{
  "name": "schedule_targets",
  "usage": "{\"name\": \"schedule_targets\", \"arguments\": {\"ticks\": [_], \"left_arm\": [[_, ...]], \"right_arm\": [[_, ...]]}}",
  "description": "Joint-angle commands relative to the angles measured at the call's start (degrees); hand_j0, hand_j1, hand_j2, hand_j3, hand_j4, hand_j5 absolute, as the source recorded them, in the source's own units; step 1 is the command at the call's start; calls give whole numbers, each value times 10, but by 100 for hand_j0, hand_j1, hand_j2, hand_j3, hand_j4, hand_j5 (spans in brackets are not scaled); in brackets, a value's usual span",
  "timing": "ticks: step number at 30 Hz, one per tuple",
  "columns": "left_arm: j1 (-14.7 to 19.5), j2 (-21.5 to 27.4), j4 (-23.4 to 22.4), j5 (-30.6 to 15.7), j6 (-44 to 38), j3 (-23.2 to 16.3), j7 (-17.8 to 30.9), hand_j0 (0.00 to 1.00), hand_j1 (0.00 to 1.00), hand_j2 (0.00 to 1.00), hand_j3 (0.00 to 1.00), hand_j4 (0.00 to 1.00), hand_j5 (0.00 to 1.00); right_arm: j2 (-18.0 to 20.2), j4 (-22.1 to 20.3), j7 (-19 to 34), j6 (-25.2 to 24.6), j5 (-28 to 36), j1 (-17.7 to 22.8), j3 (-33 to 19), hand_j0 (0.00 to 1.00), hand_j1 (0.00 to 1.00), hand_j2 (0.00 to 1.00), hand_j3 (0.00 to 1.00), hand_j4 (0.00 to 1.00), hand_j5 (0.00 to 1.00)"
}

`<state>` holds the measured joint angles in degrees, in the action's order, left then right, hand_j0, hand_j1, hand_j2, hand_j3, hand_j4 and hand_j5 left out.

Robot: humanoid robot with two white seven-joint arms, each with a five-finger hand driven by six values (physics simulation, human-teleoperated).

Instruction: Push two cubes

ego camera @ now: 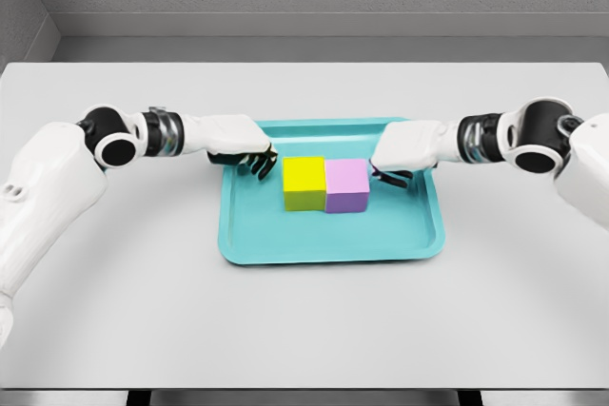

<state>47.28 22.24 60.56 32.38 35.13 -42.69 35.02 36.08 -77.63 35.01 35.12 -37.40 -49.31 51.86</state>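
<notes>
A: Yellow cube (pixel 304 183) and pink cube (pixel 346 184) sit side by side, faces touching, in the middle of the teal tray (pixel 249 235) on the grey table (pixel 304 330).

B: The left hand (pixel 243 151) hovers just beside the yellow one, fingers curled, gripping nothing. The right hand (pixel 404 154) mirrors it by the pink cube, fingers curled under, holding nothing either.

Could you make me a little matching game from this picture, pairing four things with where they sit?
Things:
1. yellow cube
2. purple cube
3. left hand
4. teal tray

Places:
A. beside the yellow cube's outer face
B. on the white table, under both cubes
C. left half of the pair
D. right half of the pair

Pairs: 1-C, 2-D, 3-A, 4-B
</notes>
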Motion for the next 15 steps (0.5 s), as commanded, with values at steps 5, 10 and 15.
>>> {"name": "schedule_targets", "arguments": {"ticks": [5,10,15], "left_arm": [[16,89,-10,-22,-1,122,0,33,33,33,33,33,33],[1,143,-125,-173,-1,144,0,100,100,100,100,100,100],[-3,139,-121,-181,-1,144,0,100,100,100,100,100,100]], "right_arm": [[103,26,0,-1,136,19,-192,100,100,100,100,100,100],[111,26,0,-1,168,52,-185,100,100,100,100,100,100],[112,35,0,-1,170,50,-185,100,100,100,100,100,100]]}}
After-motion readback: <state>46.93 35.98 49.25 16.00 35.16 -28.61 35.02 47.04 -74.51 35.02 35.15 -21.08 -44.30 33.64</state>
